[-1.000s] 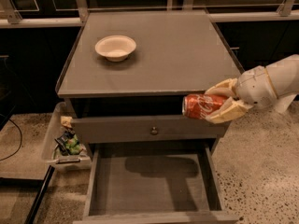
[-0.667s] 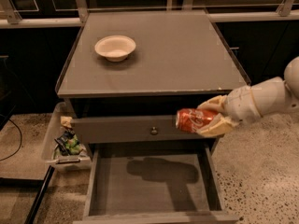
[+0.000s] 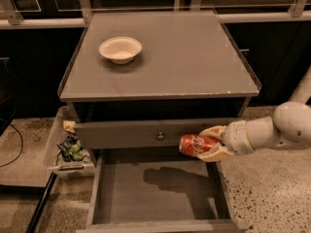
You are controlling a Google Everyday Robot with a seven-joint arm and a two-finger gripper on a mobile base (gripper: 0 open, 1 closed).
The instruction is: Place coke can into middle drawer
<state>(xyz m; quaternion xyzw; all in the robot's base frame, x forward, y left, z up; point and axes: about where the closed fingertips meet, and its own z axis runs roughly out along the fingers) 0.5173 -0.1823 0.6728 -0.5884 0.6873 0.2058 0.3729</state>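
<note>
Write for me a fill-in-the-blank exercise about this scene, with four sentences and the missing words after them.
1. The gripper holds the ____ coke can between its fingers.
2. Below the can, the middle drawer stands ____.
3. The white bowl stands on the cabinet top, toward the ____ side of the picture.
4. In the picture, the can hangs to the ____ of the round knob.

Missing words: red; open; left; right

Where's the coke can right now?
The coke can is held sideways in the hand, right of centre in the camera view, just right of the knob and over the open middle drawer.
</note>
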